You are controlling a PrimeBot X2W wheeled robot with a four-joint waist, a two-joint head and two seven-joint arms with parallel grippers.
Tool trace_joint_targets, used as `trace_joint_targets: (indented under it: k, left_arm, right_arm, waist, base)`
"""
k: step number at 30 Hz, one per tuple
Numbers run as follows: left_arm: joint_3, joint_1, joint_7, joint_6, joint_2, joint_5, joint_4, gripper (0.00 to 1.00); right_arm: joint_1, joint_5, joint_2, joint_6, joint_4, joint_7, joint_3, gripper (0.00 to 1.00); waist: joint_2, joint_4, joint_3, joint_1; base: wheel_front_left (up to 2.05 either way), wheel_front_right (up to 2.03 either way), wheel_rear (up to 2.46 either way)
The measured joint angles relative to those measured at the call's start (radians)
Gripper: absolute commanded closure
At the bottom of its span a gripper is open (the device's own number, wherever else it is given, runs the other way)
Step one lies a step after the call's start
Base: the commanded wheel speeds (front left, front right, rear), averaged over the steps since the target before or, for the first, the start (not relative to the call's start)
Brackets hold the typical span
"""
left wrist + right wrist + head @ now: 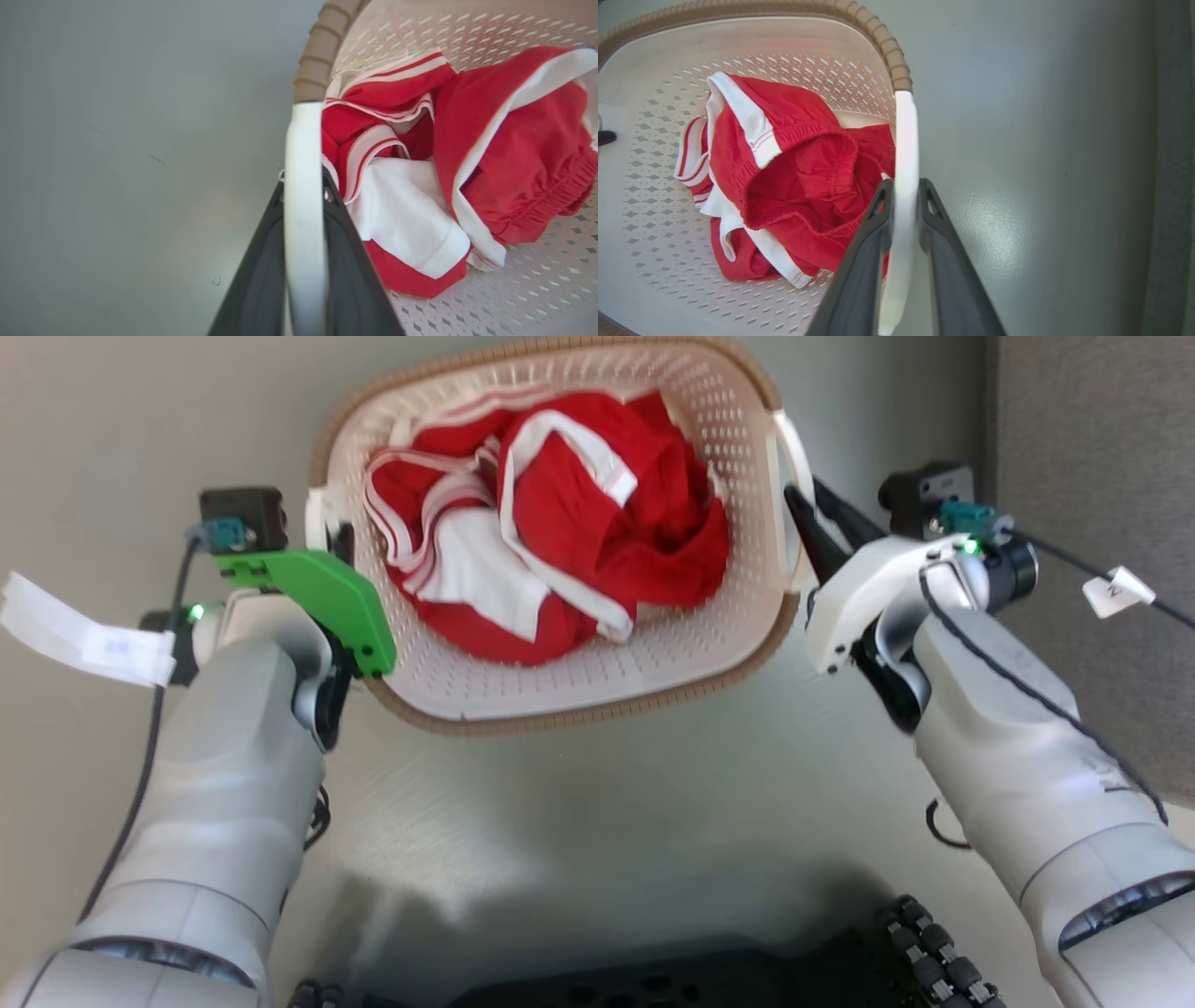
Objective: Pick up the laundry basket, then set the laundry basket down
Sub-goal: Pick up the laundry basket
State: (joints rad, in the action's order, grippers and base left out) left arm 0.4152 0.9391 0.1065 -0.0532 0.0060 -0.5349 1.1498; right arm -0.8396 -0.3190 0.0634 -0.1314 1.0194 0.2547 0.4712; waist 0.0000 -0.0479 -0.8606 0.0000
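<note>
The laundry basket (560, 686) is cream and perforated with a brown woven-look rim, and sits in the upper middle of the head view with a bundle of red and white clothes (579, 532) inside. My left gripper (344, 537) is shut on the basket's white left handle (303, 186), one dark finger on each side of it. My right gripper (798, 499) is shut the same way on the white right handle (906, 140). I cannot tell whether the basket's base touches the grey floor (607, 821).
A darker grey strip (1092, 429) runs along the right edge beside the floor. My own dark base (653, 980) lies at the bottom of the head view. A white tag (84, 635) hangs off the left wrist cable.
</note>
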Motion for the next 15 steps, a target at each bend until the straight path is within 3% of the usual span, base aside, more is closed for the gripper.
trace_joint_targets:
  k: [15]
  left_arm:
    - [0.041, -0.074, -0.086, -0.032, -0.010, -0.074, 0.047, 1.00]
  right_arm:
    - [0.052, -0.104, -0.017, -0.001, 0.095, -0.066, 0.064, 1.00]
  waist:
    - [0.0000, -0.019, 0.136, -0.0001]
  base:
    - [0.00, 0.00, 0.00]
